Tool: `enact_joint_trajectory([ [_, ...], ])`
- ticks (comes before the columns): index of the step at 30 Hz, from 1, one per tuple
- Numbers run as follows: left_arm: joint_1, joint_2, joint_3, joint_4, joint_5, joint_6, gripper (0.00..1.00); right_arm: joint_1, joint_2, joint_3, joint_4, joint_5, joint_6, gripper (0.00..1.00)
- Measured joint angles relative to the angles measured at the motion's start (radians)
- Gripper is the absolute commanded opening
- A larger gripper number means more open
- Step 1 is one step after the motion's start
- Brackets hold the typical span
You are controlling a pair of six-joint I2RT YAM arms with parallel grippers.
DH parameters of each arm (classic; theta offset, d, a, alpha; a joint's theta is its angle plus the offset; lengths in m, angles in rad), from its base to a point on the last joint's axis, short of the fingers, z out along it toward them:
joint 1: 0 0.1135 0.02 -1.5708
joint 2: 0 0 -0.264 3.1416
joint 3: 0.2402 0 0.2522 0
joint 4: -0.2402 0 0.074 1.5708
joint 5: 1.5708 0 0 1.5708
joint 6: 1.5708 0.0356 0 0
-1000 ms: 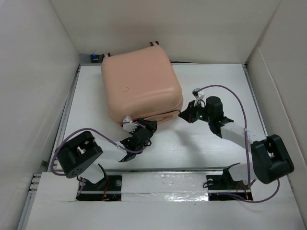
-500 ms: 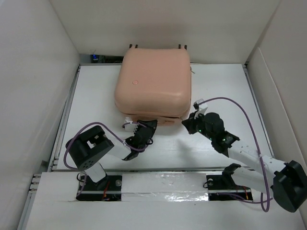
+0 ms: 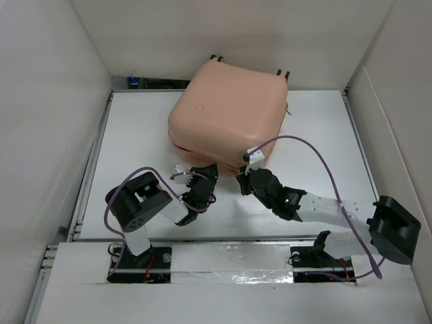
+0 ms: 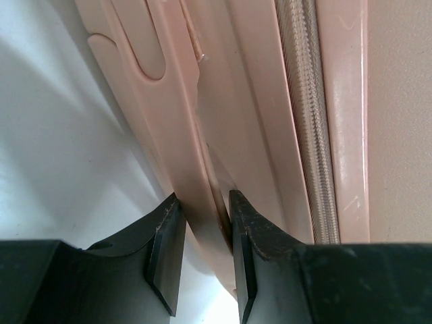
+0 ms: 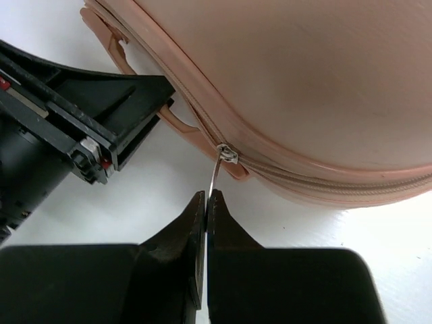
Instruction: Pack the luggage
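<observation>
The closed pink suitcase lies flat at the far middle of the tabletop. The left arm has its jaws pinching what looks like the side handle. The right arm has its jaws pressed together on the zipper pull.

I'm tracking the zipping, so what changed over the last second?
The luggage turned clockwise in the top view and shifted right. The right gripper, shut on the zipper pull, moved from the right corner leftward along the near edge. The left gripper closed on the side handle. Its position barely changed.
</observation>
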Motion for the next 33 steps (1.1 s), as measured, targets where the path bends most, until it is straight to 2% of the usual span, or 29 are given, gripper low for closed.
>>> enact_joint_trajectory([
  [4, -0.001, 0.038, 0.000, 0.073, -0.016, 0.009, 0.00, 0.035, 0.084, 0.082, -0.026, 0.067, 0.009, 0.00],
  [11, 0.009, 0.097, -0.027, 0.225, 0.014, 0.025, 0.00, 0.059, 0.274, 0.330, -0.158, 0.113, 0.002, 0.00],
  [20, 0.011, 0.095, -0.052, 0.268, 0.036, 0.090, 0.00, 0.061, 0.277, 0.331, -0.146, 0.080, 0.004, 0.00],
  [21, 0.009, 0.087, -0.062, 0.270, 0.048, 0.095, 0.23, 0.061, 0.260, 0.312, -0.136, 0.080, 0.007, 0.00],
  [23, 0.001, 0.058, -0.090, 0.267, 0.102, 0.116, 0.51, 0.066, 0.198, 0.250, -0.128, 0.072, 0.020, 0.19],
  [24, -0.012, 0.036, -0.113, 0.261, 0.143, 0.143, 0.70, 0.073, 0.153, 0.216, -0.128, 0.058, 0.028, 0.31],
  [25, -0.030, 0.011, -0.135, 0.248, 0.204, 0.168, 0.75, 0.089, 0.102, 0.182, -0.127, 0.025, 0.046, 0.49],
  [28, -0.069, -0.099, -0.208, 0.211, 0.332, 0.209, 0.80, 0.199, -0.080, 0.118, -0.126, -0.077, 0.082, 0.71],
  [31, -0.049, -0.296, -0.280, 0.113, 0.372, 0.240, 0.79, 0.240, -0.233, 0.074, -0.133, -0.116, 0.108, 0.77],
  [32, -0.045, -0.382, -0.296, 0.051, 0.371, 0.249, 0.78, 0.230, -0.273, 0.065, -0.153, -0.116, 0.114, 0.77],
  [33, -0.040, -0.480, -0.304, -0.030, 0.366, 0.258, 0.73, 0.218, -0.308, 0.058, -0.179, -0.111, 0.122, 0.74],
])
